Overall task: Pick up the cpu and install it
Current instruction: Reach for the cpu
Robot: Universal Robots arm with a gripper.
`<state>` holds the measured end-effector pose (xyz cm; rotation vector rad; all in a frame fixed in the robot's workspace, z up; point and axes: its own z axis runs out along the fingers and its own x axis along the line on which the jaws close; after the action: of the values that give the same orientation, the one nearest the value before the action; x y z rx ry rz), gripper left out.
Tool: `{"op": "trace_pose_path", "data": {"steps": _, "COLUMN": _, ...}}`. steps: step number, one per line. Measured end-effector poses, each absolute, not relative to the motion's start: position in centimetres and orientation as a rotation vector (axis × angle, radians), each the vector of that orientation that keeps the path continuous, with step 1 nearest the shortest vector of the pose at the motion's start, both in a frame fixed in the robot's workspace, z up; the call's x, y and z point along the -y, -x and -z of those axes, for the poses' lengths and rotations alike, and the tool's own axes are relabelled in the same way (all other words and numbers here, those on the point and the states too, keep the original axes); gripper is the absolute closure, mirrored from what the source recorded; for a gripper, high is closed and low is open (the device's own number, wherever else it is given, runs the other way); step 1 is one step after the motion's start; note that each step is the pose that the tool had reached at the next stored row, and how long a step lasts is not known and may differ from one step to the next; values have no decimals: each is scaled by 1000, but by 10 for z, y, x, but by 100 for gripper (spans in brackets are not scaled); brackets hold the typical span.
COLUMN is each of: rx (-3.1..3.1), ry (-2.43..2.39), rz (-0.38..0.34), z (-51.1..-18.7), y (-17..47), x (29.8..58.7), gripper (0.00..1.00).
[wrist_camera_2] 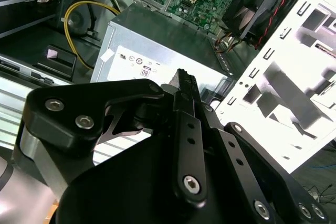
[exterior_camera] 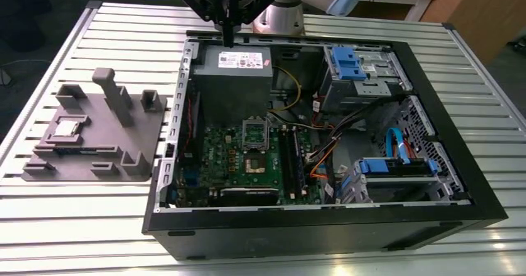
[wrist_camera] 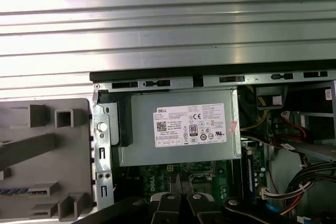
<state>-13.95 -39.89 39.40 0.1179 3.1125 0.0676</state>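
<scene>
Exterior view: a grey plastic fixture plate (exterior_camera: 146,137) lies at nine o'clock from the open black computer case (exterior_camera: 329,230).

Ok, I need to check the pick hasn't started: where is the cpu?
The cpu lies on the grey fixture at the exterior view's left, outside the open case.

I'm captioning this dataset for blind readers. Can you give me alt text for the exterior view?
The arm's gripper hangs above the grey box with a white label inside an open computer case on a slatted metal table. The cpu lies on a grey fixture plate outside the case, at the exterior view's left, apart from the gripper.
</scene>
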Motion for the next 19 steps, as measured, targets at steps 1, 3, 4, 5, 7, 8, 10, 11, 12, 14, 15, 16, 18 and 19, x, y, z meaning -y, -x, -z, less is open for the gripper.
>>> {"op": "trace_pose_path", "data": {"steps": 1, "rx": -3112, "ry": -118, "rz": -68, "z": -394, "y": 140, "x": 399, "gripper": 90}}
{"op": "trace_pose_path", "data": {"steps": 3, "rx": -3112, "ry": -118, "rz": -68, "z": -394, "y": 140, "x": 399, "gripper": 90}}
{"op": "trace_pose_path", "data": {"steps": 4, "rx": -3112, "ry": -118, "rz": -68, "z": -394, "y": 140, "x": 399, "gripper": 90}}
{"op": "trace_pose_path", "data": {"steps": 5, "rx": -3113, "ry": -118, "rz": -68, "z": -394, "y": 140, "x": 399, "gripper": 90}}
{"op": "trace_pose_path", "data": {"steps": 7, "rx": -3112, "ry": -118, "rz": -68, "z": -394, "y": 141, "x": 399, "gripper": 90}}
{"op": "trace_pose_path", "data": {"steps": 8, "rx": -3113, "ry": -118, "rz": -68, "z": -394, "y": 141, "x": 399, "gripper": 90}}
{"op": "trace_pose_path", "data": {"steps": 10, "rx": -3112, "ry": -118, "rz": -68, "z": -394, "y": 145, "x": 399, "gripper": 90}}
{"op": "trace_pose_path", "data": {"steps": 11, "rx": -3112, "ry": -118, "rz": -68, "z": -394, "y": 152, "x": 399, "gripper": 90}}
{"op": "trace_pose_path", "data": {"steps": 12, "rx": -3112, "ry": -118, "rz": -68, "z": -394, "y": 152, "x": 399, "gripper": 90}}
{"op": "trace_pose_path", "data": {"steps": 14, "rx": -3112, "ry": -118, "rz": -68, "z": -394, "y": 152, "x": 399, "gripper": 90}}
{"op": "trace_pose_path", "data": {"steps": 15, "rx": -3112, "ry": -118, "rz": -68, "z": -394, "y": 153, "x": 399, "gripper": 90}}
{"op": "trace_pose_path", "data": {"steps": 16, "rx": -3112, "ry": -118, "rz": -68, "z": -394, "y": 153, "x": 399, "gripper": 90}}
{"op": "trace_pose_path", "data": {"steps": 18, "rx": -3112, "ry": -118, "rz": -68, "z": -394, "y": 153, "x": 399, "gripper": 90}}
{"op": "trace_pose_path", "data": {"steps": 19, "rx": -3112, "ry": -118, "rz": -68, "z": -394, "y": 154, "x": 399, "gripper": 90}}
